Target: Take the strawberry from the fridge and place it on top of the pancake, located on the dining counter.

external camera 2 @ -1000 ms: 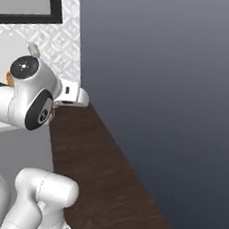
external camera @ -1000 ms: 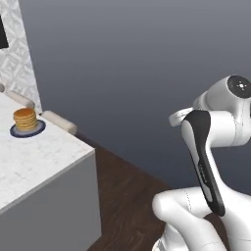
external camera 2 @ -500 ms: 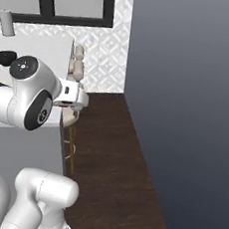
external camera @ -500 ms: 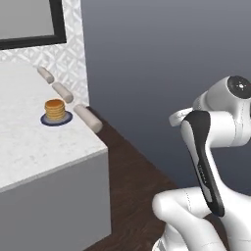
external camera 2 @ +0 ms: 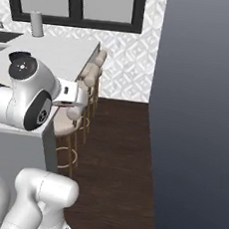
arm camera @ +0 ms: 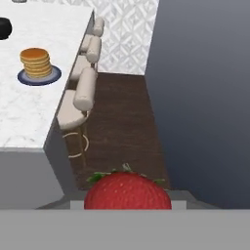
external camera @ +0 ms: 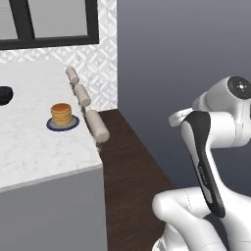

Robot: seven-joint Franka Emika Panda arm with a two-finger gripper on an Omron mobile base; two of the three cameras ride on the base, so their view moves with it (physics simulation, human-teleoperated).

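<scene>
Carrying the strawberry [arm camera: 128, 191] toward the dining counter [external camera: 29, 147] is the step in hand, judging by the berry sitting right at the bottom of the hand view with the gripper closed on it, though the finger tips themselves are hidden behind the fruit. The pancake [external camera: 62, 114] stands on its dark blue plate [external camera: 51, 126] near the counter's stool-side edge, well apart from the hand, with a row of pale stools [external camera: 97, 125] tucked along that edge. To do this well, the base should probably close in on the counter first, then the arm should reach over the stools, high enough to clear their backs. Centre the berry above the stack before lowering, and release only once it touches the top pancake, since a rounded berry could roll off.
</scene>
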